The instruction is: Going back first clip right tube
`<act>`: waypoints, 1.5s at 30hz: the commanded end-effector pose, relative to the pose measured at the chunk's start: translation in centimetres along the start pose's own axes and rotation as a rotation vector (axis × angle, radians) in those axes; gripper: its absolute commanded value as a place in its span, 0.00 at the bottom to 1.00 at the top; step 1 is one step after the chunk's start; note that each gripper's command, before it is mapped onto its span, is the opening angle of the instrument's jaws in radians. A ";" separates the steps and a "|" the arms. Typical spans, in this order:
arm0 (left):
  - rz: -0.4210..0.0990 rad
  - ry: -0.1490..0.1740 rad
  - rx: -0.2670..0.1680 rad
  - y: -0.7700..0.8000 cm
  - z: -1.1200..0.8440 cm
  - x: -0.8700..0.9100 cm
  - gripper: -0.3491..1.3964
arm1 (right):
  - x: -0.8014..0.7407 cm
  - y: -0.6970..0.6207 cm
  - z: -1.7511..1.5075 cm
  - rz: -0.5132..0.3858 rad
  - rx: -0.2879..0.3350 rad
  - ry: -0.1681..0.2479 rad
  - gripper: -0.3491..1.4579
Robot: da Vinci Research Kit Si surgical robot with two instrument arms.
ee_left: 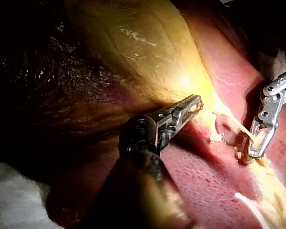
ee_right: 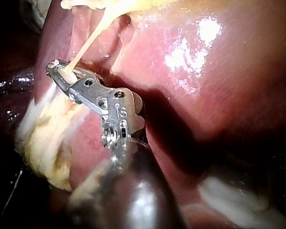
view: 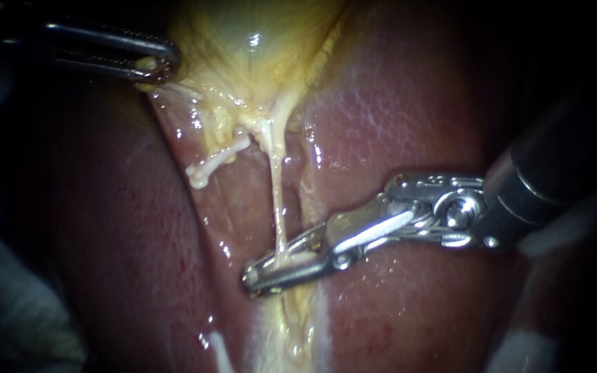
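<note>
The right tube [view: 278,200] runs as a thin pale strand from the gallbladder [view: 243,34] down the groove in the liver [view: 416,103]. My right instrument [view: 271,273] comes in from the right, its jaws shut on the lower end of this tube with a whitish clip between them. The right wrist view shows the tube entering the jaws of the right instrument [ee_right: 62,74]. A white clip [view: 205,169] sits on the short left tube. My left instrument [view: 153,65] is shut on the gallbladder's edge, seen also in the left wrist view as the left instrument [ee_left: 195,102].
Yellow fatty tissue [view: 291,331] lies in the groove below the right jaws. Pale cloth [view: 8,324] borders the liver at the lower left. A white strand [view: 219,349] lies on the liver near the bottom.
</note>
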 end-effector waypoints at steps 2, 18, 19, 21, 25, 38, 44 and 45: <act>0.000 0.000 0.000 0.00 0.00 0.00 0.00 | -0.01 0.00 0.02 0.011 -0.003 0.002 0.05; 0.001 0.000 0.001 0.00 0.01 -0.01 0.00 | -0.25 0.36 0.07 0.017 -0.079 0.024 0.43; 0.001 0.000 0.001 0.00 0.00 -0.01 0.00 | -0.25 0.38 0.06 0.024 -0.085 0.027 0.43; 0.001 0.000 0.001 0.00 0.00 -0.01 0.00 | -0.25 0.39 0.04 0.018 -0.095 0.030 0.44; 0.001 0.000 0.000 0.00 0.00 -0.01 0.00 | -0.27 0.36 0.01 0.017 -0.094 0.030 0.44; 0.001 0.000 -0.001 0.00 -0.02 -0.02 0.00 | -0.31 -0.05 0.01 -0.009 -0.006 -0.007 0.46; 0.001 0.000 -0.001 0.00 -0.03 -0.02 0.00 | -0.31 -0.03 0.01 -0.022 -0.005 -0.009 0.46; 0.001 0.000 -0.001 0.00 -0.03 -0.02 0.00 | -0.31 -0.01 0.01 -0.022 -0.005 -0.009 0.46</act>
